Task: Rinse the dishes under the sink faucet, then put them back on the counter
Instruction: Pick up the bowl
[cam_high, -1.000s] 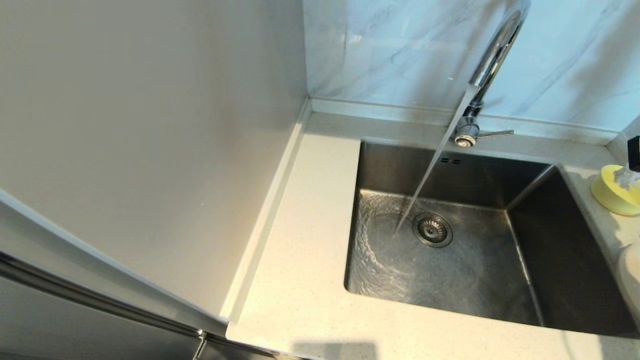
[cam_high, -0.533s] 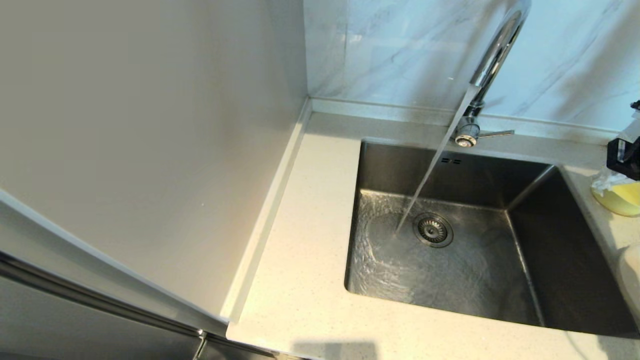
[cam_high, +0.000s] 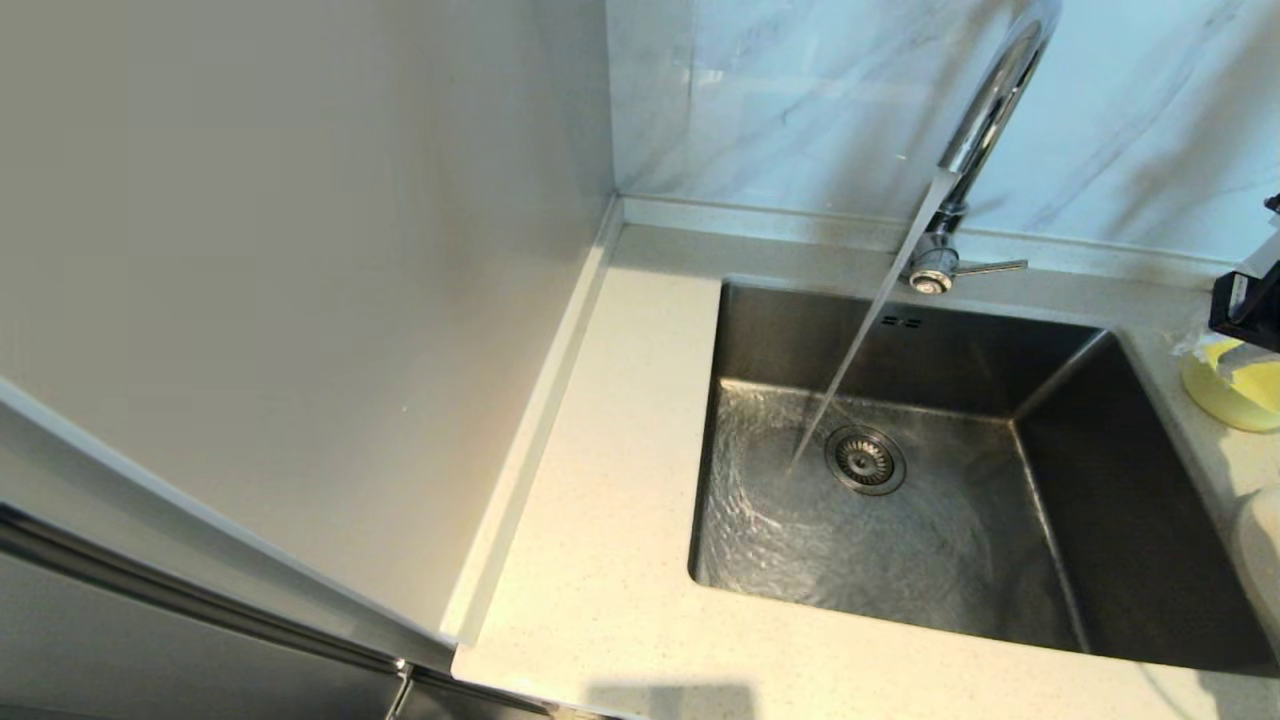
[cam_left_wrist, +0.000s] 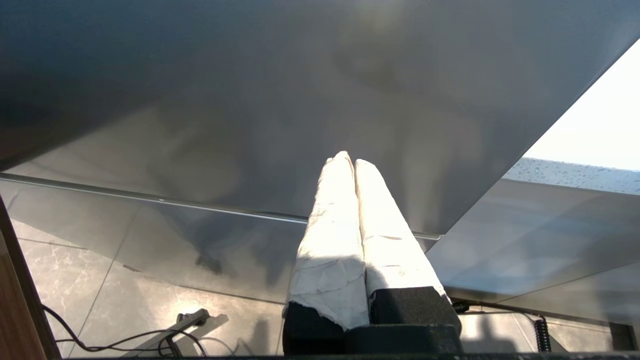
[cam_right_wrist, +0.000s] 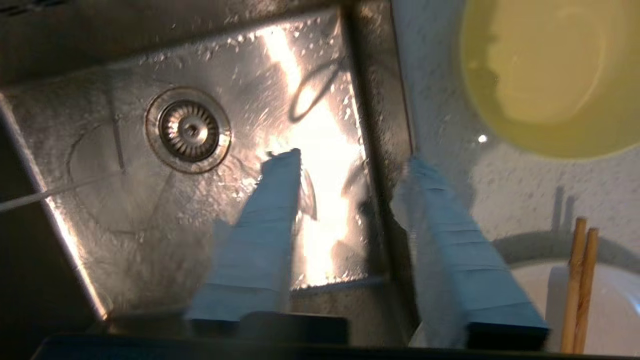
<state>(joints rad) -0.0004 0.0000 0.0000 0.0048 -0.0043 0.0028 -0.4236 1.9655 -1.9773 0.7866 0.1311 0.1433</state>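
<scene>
The chrome faucet (cam_high: 985, 110) is running, and its stream (cam_high: 860, 340) lands in the steel sink (cam_high: 1130, 540) beside the drain (cam_high: 865, 460). On the counter (cam_high: 620, 500), right of the sink, sits the pale yellow bowl (cam_high: 1235, 400), also seen in the right wrist view (cam_right_wrist: 545, 75). My right gripper (cam_high: 1235, 330) hangs open over the sink's right rim, just left of the bowl; its taped fingers (cam_right_wrist: 270, 225) hold nothing. Only the rim of the white plate (cam_high: 1262, 560) shows. My left gripper (cam_left_wrist: 348, 159) is shut and empty, parked low beside the cabinet.
A pair of wooden chopsticks (cam_right_wrist: 580, 280) lies on the white plate (cam_right_wrist: 610, 305) near the bowl. A tall grey cabinet side (cam_high: 300, 300) walls off the counter on the left. The marble-veined panel (cam_high: 800, 100) stands behind the faucet.
My right gripper has come into the head view at the right edge and now partly covers the yellow bowl. The water keeps running and the bowl has not moved.
</scene>
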